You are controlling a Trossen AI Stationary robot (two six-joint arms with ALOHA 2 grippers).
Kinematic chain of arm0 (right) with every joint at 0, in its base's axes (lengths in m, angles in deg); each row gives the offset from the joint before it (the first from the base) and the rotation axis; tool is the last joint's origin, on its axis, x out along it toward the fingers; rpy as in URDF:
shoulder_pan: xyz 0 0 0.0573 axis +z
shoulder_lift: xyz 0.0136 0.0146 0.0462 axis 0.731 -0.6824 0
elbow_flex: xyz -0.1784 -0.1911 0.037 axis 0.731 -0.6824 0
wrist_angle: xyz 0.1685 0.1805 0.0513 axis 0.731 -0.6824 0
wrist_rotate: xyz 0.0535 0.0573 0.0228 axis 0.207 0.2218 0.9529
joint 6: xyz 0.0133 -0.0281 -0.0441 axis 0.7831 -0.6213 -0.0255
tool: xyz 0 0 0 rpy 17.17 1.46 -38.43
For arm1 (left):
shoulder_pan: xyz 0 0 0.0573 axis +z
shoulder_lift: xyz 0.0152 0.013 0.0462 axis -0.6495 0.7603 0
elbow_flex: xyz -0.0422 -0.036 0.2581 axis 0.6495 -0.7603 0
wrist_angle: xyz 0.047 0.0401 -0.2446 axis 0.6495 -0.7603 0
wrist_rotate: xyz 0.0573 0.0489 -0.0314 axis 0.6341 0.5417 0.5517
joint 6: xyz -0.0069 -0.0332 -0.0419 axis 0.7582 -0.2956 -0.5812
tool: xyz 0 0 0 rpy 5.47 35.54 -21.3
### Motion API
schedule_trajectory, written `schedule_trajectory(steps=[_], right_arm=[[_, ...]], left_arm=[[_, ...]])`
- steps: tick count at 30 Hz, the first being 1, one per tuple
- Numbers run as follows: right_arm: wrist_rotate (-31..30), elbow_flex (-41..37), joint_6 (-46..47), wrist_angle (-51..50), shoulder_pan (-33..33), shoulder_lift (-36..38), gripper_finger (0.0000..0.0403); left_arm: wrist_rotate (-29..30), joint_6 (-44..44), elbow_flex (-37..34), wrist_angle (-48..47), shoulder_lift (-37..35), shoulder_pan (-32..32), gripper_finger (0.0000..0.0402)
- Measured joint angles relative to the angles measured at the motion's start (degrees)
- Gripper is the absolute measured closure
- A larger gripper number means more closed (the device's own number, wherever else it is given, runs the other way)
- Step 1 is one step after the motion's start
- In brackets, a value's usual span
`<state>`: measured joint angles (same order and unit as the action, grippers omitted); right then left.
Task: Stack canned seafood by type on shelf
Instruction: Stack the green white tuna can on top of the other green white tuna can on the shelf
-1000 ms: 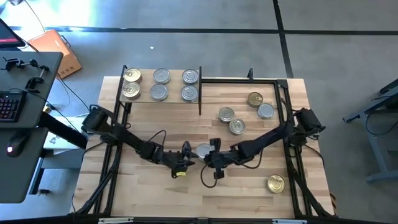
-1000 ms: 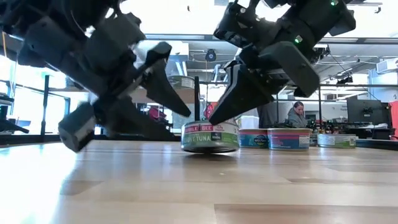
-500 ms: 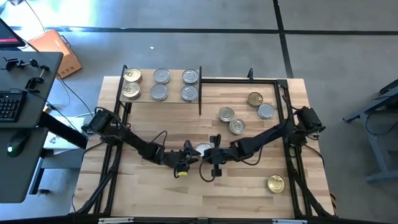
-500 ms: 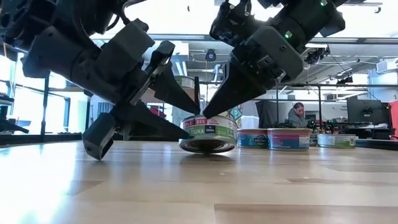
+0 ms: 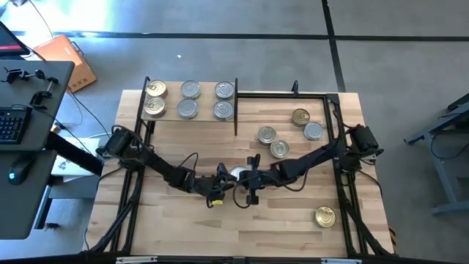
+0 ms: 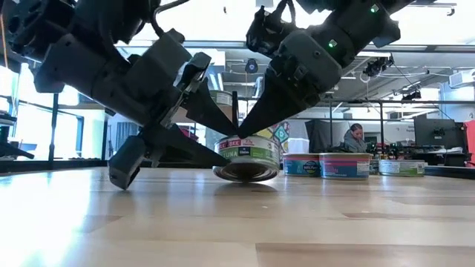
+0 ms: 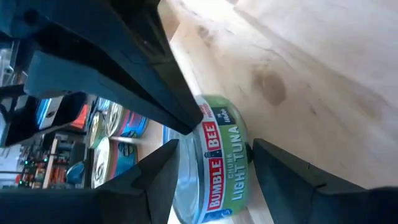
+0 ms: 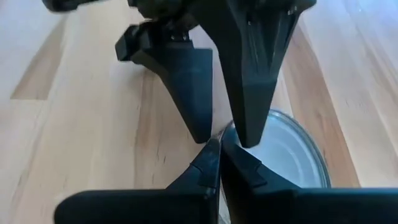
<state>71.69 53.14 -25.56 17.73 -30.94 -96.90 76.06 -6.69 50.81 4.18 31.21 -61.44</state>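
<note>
1. Bench (image 5: 183, 227): both arms reach inward, low, meeting mid-bench.
2. Shelf (image 5: 204, 100) at far-left corner w/ six tins on it; four loose tins (image 5: 278, 149) far right, one near right.
3. Left hand (image 5: 226, 178): angled down, fingers spread, straddling the tuna tin (image 6: 249, 157), which sits tilted on bench.
4. Right hand (image 5: 249, 179): slanted down from opp. side, fingers pressed together, tips on tin's top edge.
</note>
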Motion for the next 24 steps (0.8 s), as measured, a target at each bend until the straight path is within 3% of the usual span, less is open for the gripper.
schedule_trajectory(steps=[24], right_arm=[[-0.08, 0.00, 5.38, 2.38, 0.07, 1.95, 0.0403]], left_arm=[[2.75, -6.46, -0.11, -0.18, 0.11, 1.17, 0.0206]])
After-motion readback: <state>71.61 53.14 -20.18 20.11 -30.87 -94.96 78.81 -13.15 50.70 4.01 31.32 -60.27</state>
